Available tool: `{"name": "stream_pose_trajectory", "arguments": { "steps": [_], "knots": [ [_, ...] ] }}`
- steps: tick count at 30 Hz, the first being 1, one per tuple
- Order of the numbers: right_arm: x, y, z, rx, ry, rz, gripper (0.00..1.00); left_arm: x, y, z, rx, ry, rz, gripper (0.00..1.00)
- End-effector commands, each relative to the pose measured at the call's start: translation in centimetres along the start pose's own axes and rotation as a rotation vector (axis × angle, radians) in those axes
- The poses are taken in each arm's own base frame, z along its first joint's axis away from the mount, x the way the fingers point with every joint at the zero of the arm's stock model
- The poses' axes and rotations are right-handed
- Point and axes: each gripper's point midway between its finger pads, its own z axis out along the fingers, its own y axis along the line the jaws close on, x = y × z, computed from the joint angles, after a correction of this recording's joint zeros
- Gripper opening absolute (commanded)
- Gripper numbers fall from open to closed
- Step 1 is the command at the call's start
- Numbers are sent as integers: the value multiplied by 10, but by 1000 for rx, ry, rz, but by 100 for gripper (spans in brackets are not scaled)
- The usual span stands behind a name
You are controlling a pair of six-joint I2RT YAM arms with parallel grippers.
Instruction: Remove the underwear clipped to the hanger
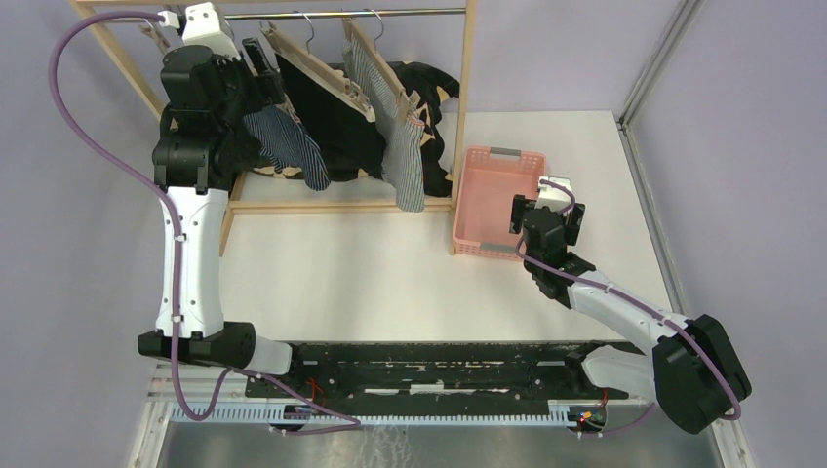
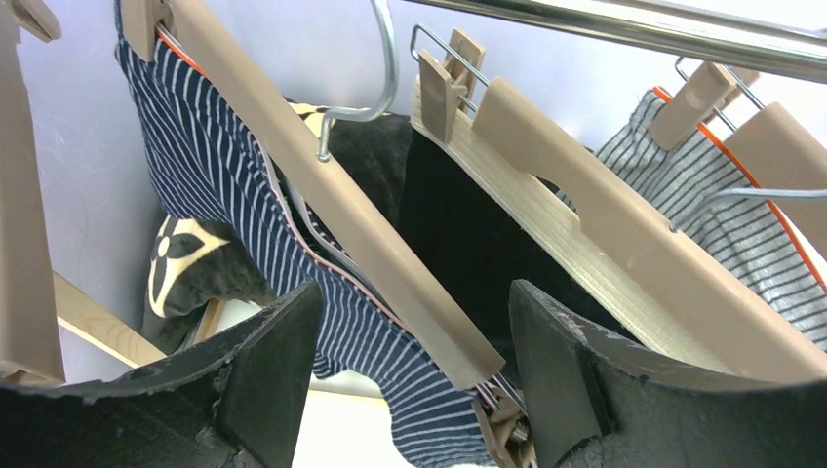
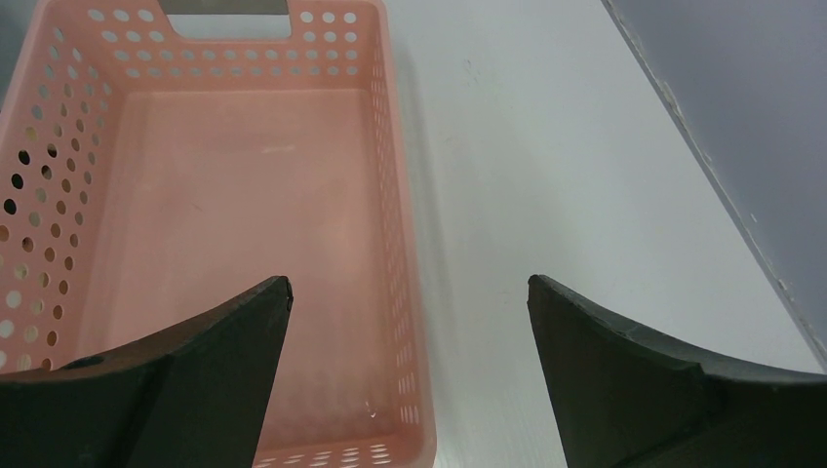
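Note:
Three boxer shorts hang clipped to wooden hangers on a rail. The navy striped pair (image 1: pixel 293 146) is leftmost, the plain black pair (image 1: pixel 332 117) in the middle, the grey-white pinstriped pair (image 1: pixel 400 136) on the right. In the left wrist view the navy pair (image 2: pixel 224 195) hangs under its hanger bar (image 2: pixel 332 195), the black pair (image 2: pixel 468 244) and the pinstriped pair (image 2: pixel 683 185) further right. My left gripper (image 2: pixel 414 380) is open, its jaws on either side of the lower end of the navy pair's hanger. My right gripper (image 3: pixel 410 322) is open and empty over the basket's right rim.
A pink perforated basket (image 1: pixel 480 166), empty (image 3: pixel 59 195), stands right of the wooden rack frame (image 1: pixel 466 97). A black cushion with cream flower marks (image 2: pixel 185 263) lies behind the hangers. A grey wall edge (image 3: pixel 712 166) runs along the table's right side.

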Motion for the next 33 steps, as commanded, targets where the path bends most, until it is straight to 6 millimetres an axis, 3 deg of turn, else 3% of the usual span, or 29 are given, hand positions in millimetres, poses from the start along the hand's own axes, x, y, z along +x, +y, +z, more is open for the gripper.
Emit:
{"name": "stream_pose_trajectory", "arguments": {
  "steps": [1,18,26,29,31,33],
  "knots": [
    [-26,4,-2,-8,-49,56,100,-28,7,-3,-39,-115,-61,76],
    [-18,10,3,-12,-18,41,100,-28,42,-8,-198,-157,-79,48],
    [-18,11,3,-15,-20,40,100,-30,42,-7,-187,-191,-94,32],
    [-18,11,3,-16,-22,43,100,-29,44,-3,-195,-185,-84,30],
    [-20,11,2,-19,-28,48,100,-26,44,-1,-196,-177,-78,23],
    [-19,11,2,-20,-27,47,100,-25,43,1,-189,-175,-78,7]
  ]
}}
